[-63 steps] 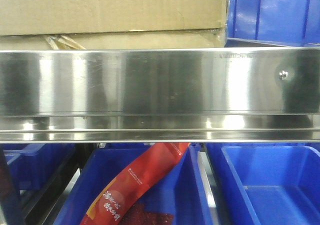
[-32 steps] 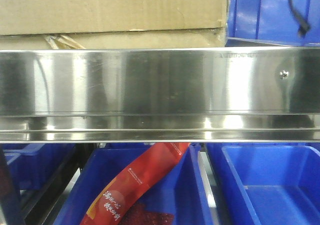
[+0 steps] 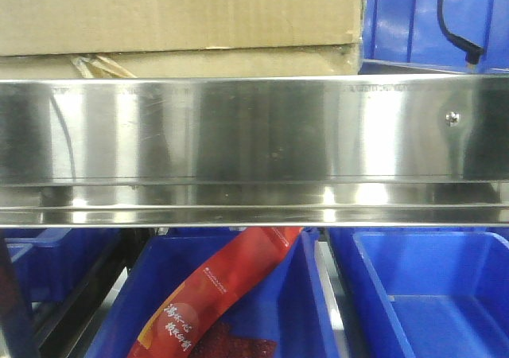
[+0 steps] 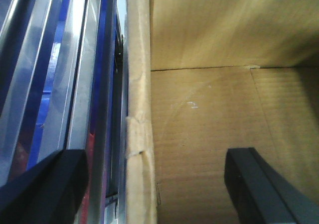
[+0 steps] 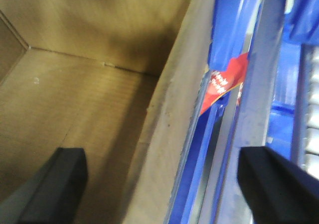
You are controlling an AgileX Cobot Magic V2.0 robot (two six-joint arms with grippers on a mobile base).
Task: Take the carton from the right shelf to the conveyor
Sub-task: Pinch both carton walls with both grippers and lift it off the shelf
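Front view first: the carton (image 3: 175, 12) sits up on the shelf (image 3: 254, 127), behind its shiny steel front, just beside the blue bin (image 3: 406, 16) on its right.

Here's the new thing: a black cable (image 3: 453, 24) is hanging in front of that bin. A second ago it wasn't in shot at all. Half a second ago only a short length showed in the top corner, and now it hangs lower and further in. I read that as my right arm settling in at the carton's right end. The carton itself hasn't budged, nor has the red packet (image 3: 231, 286) below the shelf.

Left wrist view: the left claw (image 4: 157, 157) is spread wide, straddling the carton's wall. One finger (image 4: 45, 189) is outside over the shelf's steel, the other (image 4: 264, 184) inside the open box. I can't see either one touching cardboard.

Right wrist view is the mirror picture. The right claw (image 5: 162, 154) is spread wide too, with one finger (image 5: 55, 184) inside and one (image 5: 279, 184) outside over blue plastic.

So both claws are lined up on opposite walls with nothing pinched yet. Next, I reckon, I close on both walls together, then lift level over the shelf's front. That thin cardboard could buckle if one side bites first. The conveyor isn't in any view.
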